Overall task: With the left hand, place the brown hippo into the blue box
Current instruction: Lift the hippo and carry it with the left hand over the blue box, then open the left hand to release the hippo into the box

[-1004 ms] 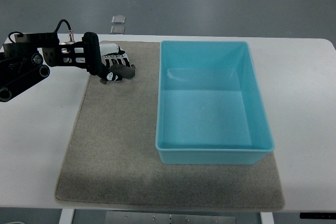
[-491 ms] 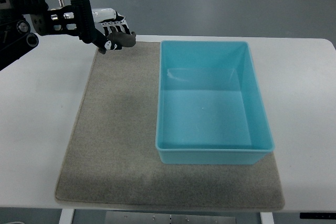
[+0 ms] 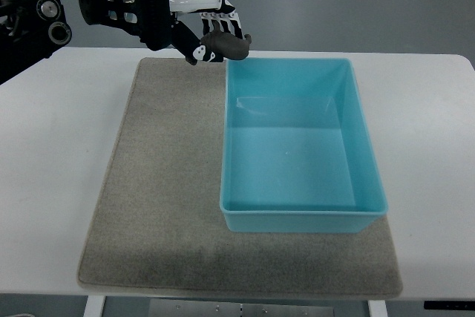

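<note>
Grey felt-like mat (image 3: 163, 206) covers the white table (image 3: 52, 183), with the smooth rectangular blue box (image 3: 297, 213) sitting empty on its right part. Beyond, at the box's far-left corner, the left hand (image 3: 204, 24) has white segmented fingers curled around the small dark brown hippo (image 3: 219, 46), holding it in the air just beside the box rim.

Showing a left arm (image 3: 89, 7) of black open-frame metal, with slotted cut-outs along the forearm. Carrying round silver-rimmed joint discs near the picture's left edge. Wearing a thick black cuff at the wrist. Ending in a left hand (image 3: 200, 12) with a glossy white shell on the back, and fingers (image 3: 226, 24) banded in black and white segments.
</note>
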Controlling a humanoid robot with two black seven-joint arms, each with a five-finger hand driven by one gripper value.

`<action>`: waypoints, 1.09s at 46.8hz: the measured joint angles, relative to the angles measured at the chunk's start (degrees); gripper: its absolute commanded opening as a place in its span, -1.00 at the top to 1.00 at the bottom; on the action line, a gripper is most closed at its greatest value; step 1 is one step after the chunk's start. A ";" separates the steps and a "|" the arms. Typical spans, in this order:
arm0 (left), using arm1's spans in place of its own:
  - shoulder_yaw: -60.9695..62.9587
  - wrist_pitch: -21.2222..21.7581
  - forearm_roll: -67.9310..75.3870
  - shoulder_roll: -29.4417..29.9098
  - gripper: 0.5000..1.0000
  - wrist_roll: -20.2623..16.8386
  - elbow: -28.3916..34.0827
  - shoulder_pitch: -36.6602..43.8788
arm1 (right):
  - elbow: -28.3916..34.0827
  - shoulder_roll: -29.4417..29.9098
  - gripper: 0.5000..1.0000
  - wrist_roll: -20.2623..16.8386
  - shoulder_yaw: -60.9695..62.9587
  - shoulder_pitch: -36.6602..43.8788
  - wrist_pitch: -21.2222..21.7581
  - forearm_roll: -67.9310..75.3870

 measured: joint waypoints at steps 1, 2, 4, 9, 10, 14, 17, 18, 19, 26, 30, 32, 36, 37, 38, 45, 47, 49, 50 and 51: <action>0.15 0.00 0.10 -0.90 1.00 0.05 -0.06 0.15 | 0.00 0.00 -0.74 0.00 0.00 0.00 0.00 -0.01; 0.30 0.00 0.32 -1.78 1.00 0.16 -0.08 0.32 | 0.00 0.00 -0.74 0.01 0.01 0.01 0.00 0.00; 0.47 0.05 0.81 -3.72 1.00 0.44 0.02 0.69 | 0.00 0.00 -0.74 0.01 0.01 0.01 0.00 0.00; 0.84 0.60 1.21 -7.45 1.00 1.37 0.43 1.59 | 0.00 0.00 -0.74 0.01 0.01 0.01 0.00 0.00; 0.88 0.71 1.22 -7.91 1.00 1.55 0.53 1.79 | 0.00 0.00 -0.74 0.00 0.01 -0.01 0.00 0.00; 1.19 0.96 1.33 -10.27 1.00 2.29 1.74 2.74 | 0.00 0.00 -0.74 -0.01 0.01 0.01 0.00 0.00; 1.23 1.05 1.59 -12.81 1.00 2.98 2.86 3.63 | 0.00 0.00 -0.74 -0.02 0.01 0.00 0.00 0.00; 1.23 1.06 1.74 -13.46 1.00 3.18 3.13 3.94 | 0.00 0.00 -0.74 -0.03 0.01 0.00 0.00 0.00; 1.25 1.07 1.99 -13.90 1.00 3.41 3.31 4.19 | 0.00 0.00 -0.74 -0.02 0.01 0.00 0.00 -0.01; 1.30 2.93 5.68 -15.69 1.00 3.81 4.49 6.64 | -0.01 0.00 -0.74 -0.03 0.01 0.01 0.00 0.00; 1.30 4.49 6.88 -16.32 1.00 3.81 5.47 7.66 | 0.00 0.00 -0.74 -0.03 0.01 0.00 0.00 0.00; 1.30 5.01 7.00 -16.71 1.00 3.81 6.05 7.82 | 0.00 0.00 -0.74 -0.02 0.01 0.00 0.00 0.00; 1.30 5.57 7.04 -17.24 0.65 3.81 6.81 8.27 | 0.00 0.00 -0.74 -0.03 0.01 0.00 0.00 0.00; 1.30 5.60 7.04 -17.27 0.41 3.81 6.83 8.42 | -0.01 0.00 -0.74 -0.02 0.01 0.00 0.00 0.00; 1.30 5.62 7.05 -17.32 0.11 3.81 6.86 8.60 | -0.01 0.00 -0.74 -0.03 0.01 0.00 0.00 0.00; 1.28 6.53 6.68 -17.38 -0.98 3.79 6.97 9.01 | 0.00 0.00 -0.74 -0.03 0.00 0.00 0.00 0.00; 1.26 7.23 6.25 -17.38 -0.98 3.79 6.98 9.09 | 0.00 0.00 -0.74 -0.02 0.00 0.00 0.00 0.00; 1.24 7.76 5.91 -17.39 -0.99 3.79 6.98 9.10 | 0.00 0.00 -0.74 -0.03 0.00 0.00 0.00 0.00; 1.18 7.89 5.80 -17.39 -0.99 3.79 6.98 9.13 | 0.00 0.00 -0.74 -0.01 0.00 0.00 0.00 0.00; 1.17 7.95 5.74 -17.39 -0.99 3.79 7.00 9.14 | 0.00 0.00 -0.74 -0.01 0.01 0.00 0.00 0.00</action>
